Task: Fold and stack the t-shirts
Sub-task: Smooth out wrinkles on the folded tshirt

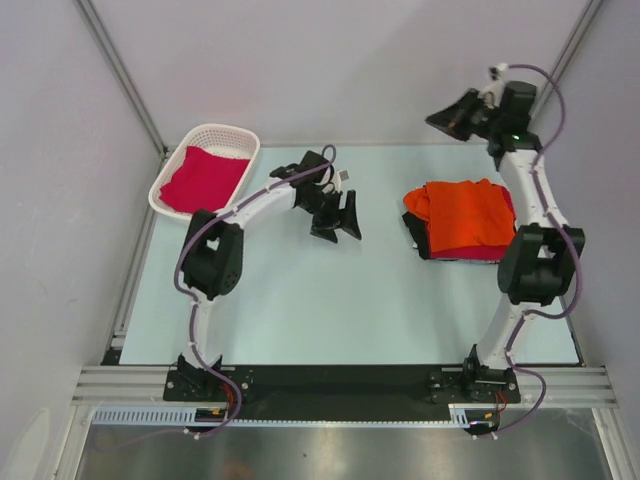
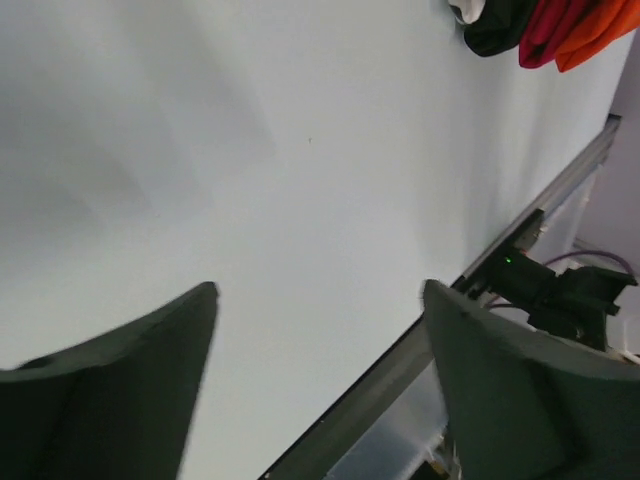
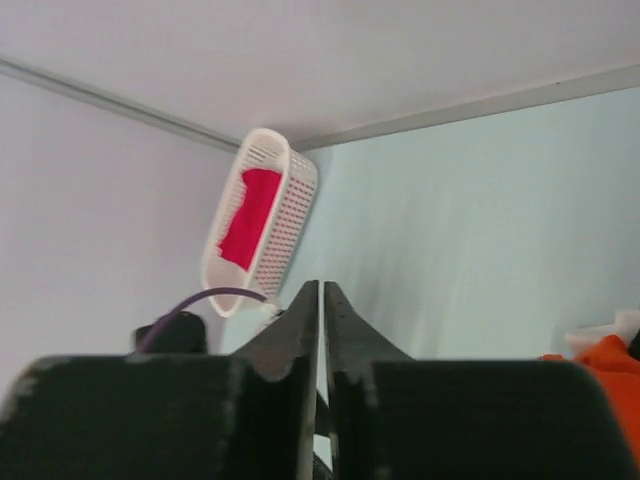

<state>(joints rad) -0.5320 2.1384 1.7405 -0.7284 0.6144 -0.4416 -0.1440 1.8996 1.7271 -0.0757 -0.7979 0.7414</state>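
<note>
At the far left corner of the table (image 1: 330, 300) sits one white lattice basket (image 1: 225, 131). In it lies one crimson t-shirt (image 1: 203, 178), loosely bunched and covering most of the basket's floor.

To the right, well apart from the basket and about midway across the table's far half, the left gripper (image 1: 338, 226) hangs over bare table. Its two fingers are spread wide. The left wrist view shows only pale tabletop between them, so it grips nothing and touches no cloth. The basket's shirt lies off to its left and farther back, and the pile (image 1: 462, 228) lies well off to its right.

That one pile of folded cloth rests near the right edge of the table. On top is the single orange t-shirt (image 1: 468, 215), folded into a rough rectangle. Under it a crimson layer (image 1: 482, 256) shows along the near edge; I cannot tell whether this is one shirt or more. Some dark cloth (image 1: 415, 232) sticks out at the pile's left side. The left wrist view also catches a sliver of white cloth (image 2: 468, 10) just beside the dark cloth.

Farthest right, the right gripper (image 1: 435, 119) is raised above the table's far right corner, beyond the pile and clear of it. Its two fingers are pressed together with only a thin slit between them, and nothing is caught there. It points leftward: the right wrist view looks across the table to the basket, with a corner of orange at the lower right.
</note>
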